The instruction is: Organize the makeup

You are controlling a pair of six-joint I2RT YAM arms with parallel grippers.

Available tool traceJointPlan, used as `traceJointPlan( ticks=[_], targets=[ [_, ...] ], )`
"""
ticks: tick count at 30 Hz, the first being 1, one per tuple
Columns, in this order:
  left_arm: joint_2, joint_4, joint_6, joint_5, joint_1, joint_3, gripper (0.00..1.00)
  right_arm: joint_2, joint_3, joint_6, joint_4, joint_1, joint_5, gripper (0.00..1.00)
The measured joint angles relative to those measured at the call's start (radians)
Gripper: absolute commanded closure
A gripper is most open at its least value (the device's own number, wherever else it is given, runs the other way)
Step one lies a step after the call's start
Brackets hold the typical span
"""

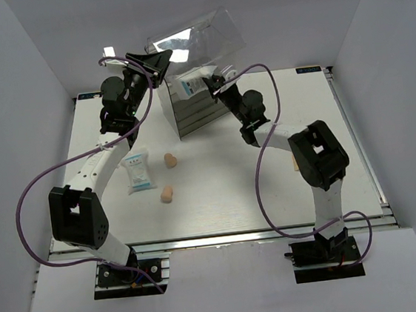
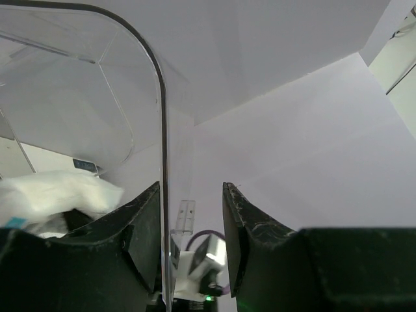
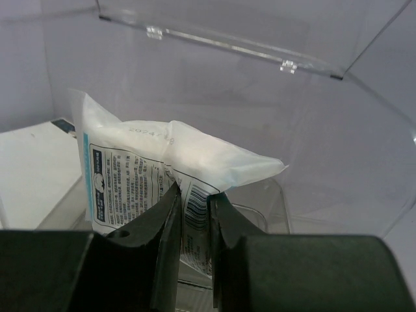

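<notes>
Lower centre of top view: near sponge (image 1: pixel 167 194) and, just above it, far sponge (image 1: pixel 170 160) lie loose on the table (image 1: pixel 220 199). Loose sachet (image 1: pixel 137 172) sits just left of them. All 3 unsorted, apart from both arms.

Further up, mid-frame, right claw (image 3: pixel 194 198) is clenched on held sachet (image 3: pixel 188 153). It pinches the lower edge by the barcode, so the pouch stands up clear of the fingers. It hangs over the open top of the drawer box (image 1: pixel 193 116), prob. for a drop-in.

Farthest, upper centre, lid (image 1: pixel 203 41) is tipped up and back. Left claw (image 2: pixel 192 190) is released, jaws apart. Lid edge runs between them, against one finger (image 2: pixel 140 227). Looks like propping, not pinching, so the opening is free for the right arm.
</notes>
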Motion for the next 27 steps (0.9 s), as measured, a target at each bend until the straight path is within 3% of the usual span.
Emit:
traceJointPlan(
  ticks=[8, 9, 10, 11, 15, 20, 27],
  targets=[
    [0.0, 0.0, -0.006, 0.003, 0.0, 0.0, 0.5, 0.13, 0.144, -0.042, 0.004, 0.0, 0.027, 0.97],
    [0.0, 0.0, -0.007, 0.005, 0.0, 0.0, 0.5, 0.142, 0.169, -0.042, 0.004, 0.0, 0.031, 0.89],
    [0.0, 0.0, -0.007, 0.005, 0.0, 0.0, 0.5, 0.153, 0.195, -0.045, 0.003, 0.0, 0.032, 0.69],
    [0.0, 0.0, -0.008, 0.006, 0.0, 0.0, 0.51, 0.161, 0.212, -0.047, 0.001, 0.0, 0.032, 0.59],
    [0.0, 0.0, -0.008, 0.007, 0.0, 0.0, 0.5, 0.171, 0.231, -0.072, -0.011, 0.0, 0.002, 0.29],
    [0.0, 0.001, -0.016, 0.007, 0.0, 0.0, 0.5, 0.148, 0.114, -0.09, -0.006, 0.0, -0.074, 0.25],
    [0.01, 0.011, -0.023, 0.019, 0.0, 0.0, 0.5, -0.024, -0.182, -0.09, 0.03, -0.001, -0.215, 0.33]
  ],
)
